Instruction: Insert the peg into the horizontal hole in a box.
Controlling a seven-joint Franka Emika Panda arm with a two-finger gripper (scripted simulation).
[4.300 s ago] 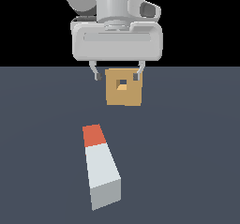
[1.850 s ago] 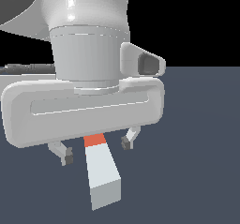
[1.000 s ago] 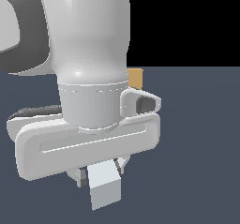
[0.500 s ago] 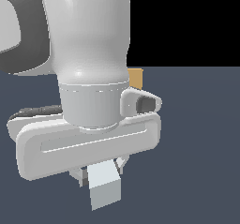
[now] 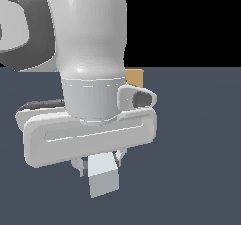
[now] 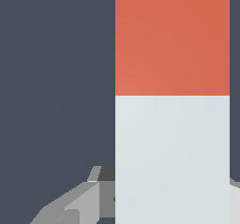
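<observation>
Between the end effector's fingers lies the peg (image 5: 102, 176), held just above the dark tabletop (image 5: 197, 148), its pale grey end nearest the exterior camera and its orange-red end (image 6: 172, 38) reaching away under the wrist. The end effector (image 5: 100, 162) sits low over the pale part, one finger on each long side; the fingers press the peg. The box (image 5: 135, 77) shows only as a tan corner behind the arm, well beyond the orange end, roughly along the peg's long axis; its hole is hidden.
</observation>
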